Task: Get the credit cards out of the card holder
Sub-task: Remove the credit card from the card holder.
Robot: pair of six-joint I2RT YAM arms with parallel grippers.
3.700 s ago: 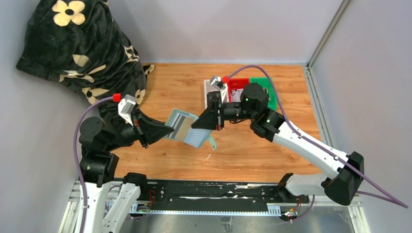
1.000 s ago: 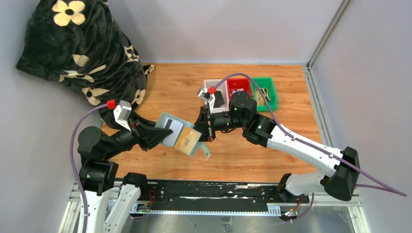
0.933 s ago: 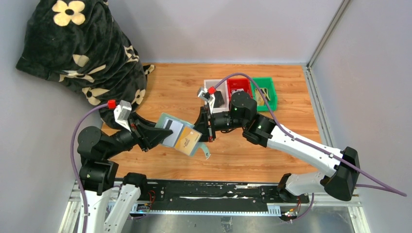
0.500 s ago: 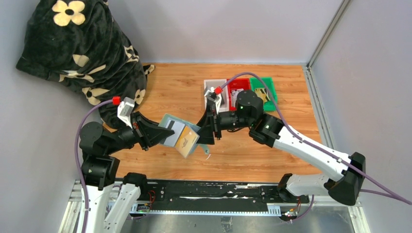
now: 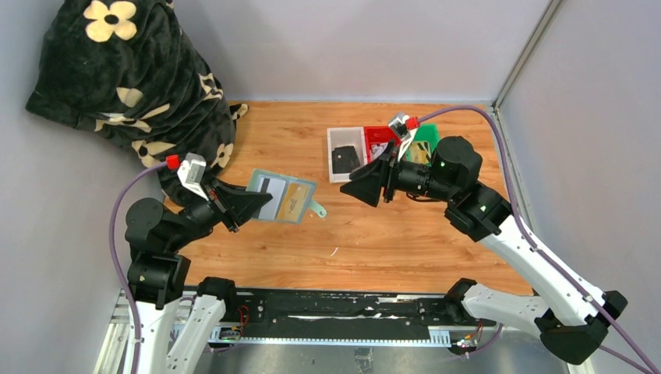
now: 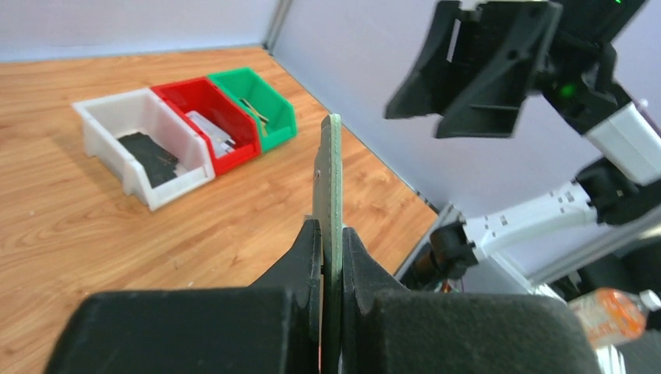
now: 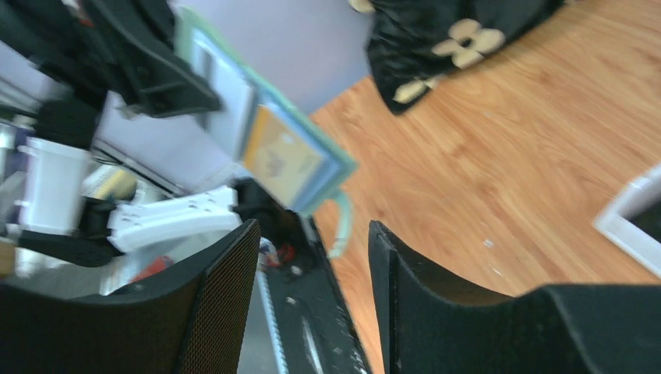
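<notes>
**Card holder.** The sage-green card holder [image 5: 282, 198] is held open in the air above the desk [image 5: 405, 241], touching no surface. Its inner pockets face up toward the top camera, and its closing tab [image 5: 319, 209] hangs from the edge on the right arm's side.

**Left gripper.** The left gripper [image 5: 251, 201] has its fingers pinched tight on the holder's near edge. The left wrist view shows the holder edge-on, clamped between the two pads.

**Credit cards.** Both are seated in their pockets. The white card with the dark stripe [image 5: 269, 189] lies nearer the left gripper. The tan-gold card [image 5: 294, 200] is beside it, toward the free edge. Neither looks drawn out to any clear extent.

**Right gripper.** The right gripper [image 5: 348, 190] has its fingers spread wide and holds nothing. It stands apart from the holder, with open desk between them, and points toward the holder's free edge. The right wrist view shows the tan-gold card framed between the open fingers, though blurred.

**Surroundings.** A white bin [image 5: 334, 139], a red bin [image 5: 379, 132] and a green bin [image 5: 425, 131] stand in a row behind the right gripper.

**Progress.** Opening and presenting the holder appears done. Extraction is judged not yet achieved: no card lies on the desk or in either gripper. Both cards remain to be pulled out, with the tan-gold one the nearer target.
</notes>
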